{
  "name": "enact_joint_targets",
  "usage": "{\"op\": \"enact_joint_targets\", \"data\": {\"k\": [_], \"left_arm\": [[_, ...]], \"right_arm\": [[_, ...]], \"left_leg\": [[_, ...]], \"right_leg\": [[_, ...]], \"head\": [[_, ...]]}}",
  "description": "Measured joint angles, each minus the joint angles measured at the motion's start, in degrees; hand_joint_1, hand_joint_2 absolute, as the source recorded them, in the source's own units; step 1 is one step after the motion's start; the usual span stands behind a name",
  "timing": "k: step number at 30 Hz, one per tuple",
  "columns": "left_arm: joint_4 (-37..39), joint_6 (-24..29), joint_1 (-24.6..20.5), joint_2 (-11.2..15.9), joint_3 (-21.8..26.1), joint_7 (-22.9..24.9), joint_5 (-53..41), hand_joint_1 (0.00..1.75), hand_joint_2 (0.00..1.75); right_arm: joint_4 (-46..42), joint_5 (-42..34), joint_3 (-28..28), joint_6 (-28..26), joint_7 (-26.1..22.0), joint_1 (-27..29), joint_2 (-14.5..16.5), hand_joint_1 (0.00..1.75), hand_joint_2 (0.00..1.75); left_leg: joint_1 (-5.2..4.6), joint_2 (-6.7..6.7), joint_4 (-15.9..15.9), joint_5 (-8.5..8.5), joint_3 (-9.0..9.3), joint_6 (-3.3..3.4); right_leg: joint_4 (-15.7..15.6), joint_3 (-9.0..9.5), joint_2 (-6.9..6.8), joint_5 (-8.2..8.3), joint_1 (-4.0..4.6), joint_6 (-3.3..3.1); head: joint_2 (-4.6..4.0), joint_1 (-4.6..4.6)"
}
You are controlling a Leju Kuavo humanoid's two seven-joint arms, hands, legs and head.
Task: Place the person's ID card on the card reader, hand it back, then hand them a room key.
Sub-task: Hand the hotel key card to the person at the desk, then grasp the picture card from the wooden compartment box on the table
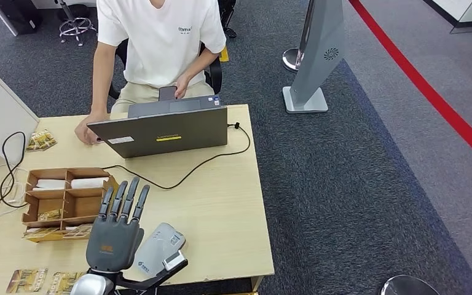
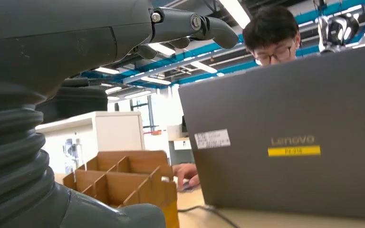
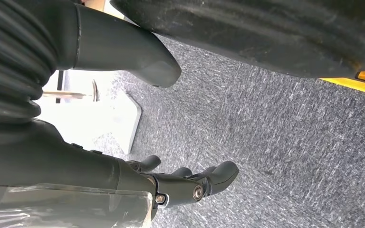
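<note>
While the left hand [image 1: 114, 230] hovers flat above the near edge of the desk [image 1: 221, 209], fingers straight, spread and holding nothing, the task stands at its opening step: no ID card can be made out in either hand or on the desk.

Item: card reader [image 1: 158, 247], pale grey, rounded, lying on the desk just right of the left hand and partly under its wrist.

Item: cardboard tray [image 1: 67, 203], divided into compartments, just beyond the fingertips; white rolled items in the far cells, small packets in the near ones. Whether room keys are among them cannot be told.

Item: laptop [image 1: 166, 130], grey, lid raised toward the robot, a black cable [image 1: 184, 175] trailing across the desk.

Item: person [image 1: 160, 43], seated behind the laptop, one hand on the desk, the other holding a dark phone-like object at the lap.

Item: right hand [image 3: 190, 183], hanging over grey carpet, fingers loosely curled, nothing in them.

Judgement: the next move calls for receiving the card from the person, so the left hand would need to reach forward past the tray, palm ready, then carry the card back to the reader.
</note>
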Motion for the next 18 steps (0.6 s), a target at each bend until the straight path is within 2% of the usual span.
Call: {"op": "enact_joint_targets", "data": {"k": [10, 18], "left_arm": [[0.58, -1.42, 2.16, 0.4, 2.09, 2.4, 0.19, 0.0, 1.75], [3.04, -1.96, 3.71, 0.79, 6.36, 5.39, 0.16, 0.0, 1.75]], "right_arm": [[-0.1, 0.11, -0.59, -0.37, 0.46, -0.01, 0.22, 0.0, 1.75], [-0.19, 0.57, -0.98, -0.45, 0.68, -0.01, 0.33, 0.0, 1.75]], "left_leg": [[0.01, 0.0, 0.0, 0.0, 0.01, 0.0], [0.01, 0.0, 0.0, 0.0, 0.0, 0.0]], "right_leg": [[0.01, 0.01, -0.01, 0.0, 0.0, 0.0], [0.01, 0.0, -0.01, -0.01, 0.0, -0.02]], "head": [[0.0, -0.01], [0.0, -0.01]]}}
